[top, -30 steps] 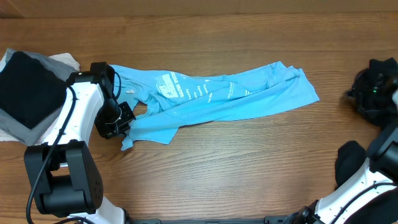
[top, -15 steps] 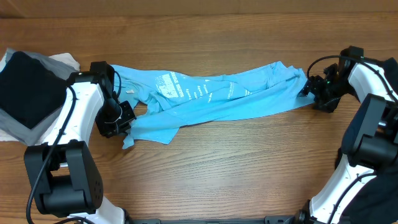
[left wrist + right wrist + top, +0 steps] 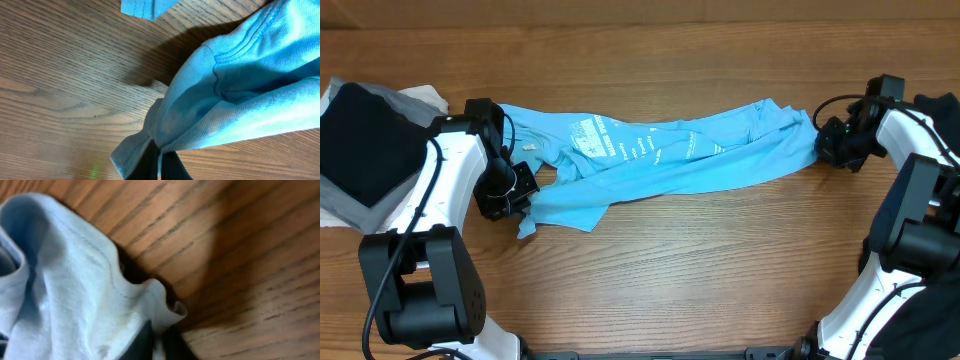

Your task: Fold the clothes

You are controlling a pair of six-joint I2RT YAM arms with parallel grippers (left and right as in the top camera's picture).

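Observation:
A sky-blue T-shirt (image 3: 670, 160) with white lettering lies stretched in a long crumpled band across the wooden table. My left gripper (image 3: 522, 196) is shut on its left end; the left wrist view shows the blue fabric (image 3: 225, 95) pinched between the dark fingers (image 3: 175, 167). At the shirt's right end my right gripper (image 3: 823, 146) is shut on the hem. In the right wrist view a fold of pale blue cloth (image 3: 75, 290) is squeezed between the black fingertips (image 3: 142, 342).
A pile of black and grey garments (image 3: 360, 150) lies at the table's left edge, beside the left arm. More dark cloth (image 3: 938, 112) sits at the far right edge. Bare wood (image 3: 700, 270) stretches in front of the shirt.
The right arm swung in from the far right to the shirt's right end, and its gripper closed on the hem. The left gripper has stayed shut on the left end.

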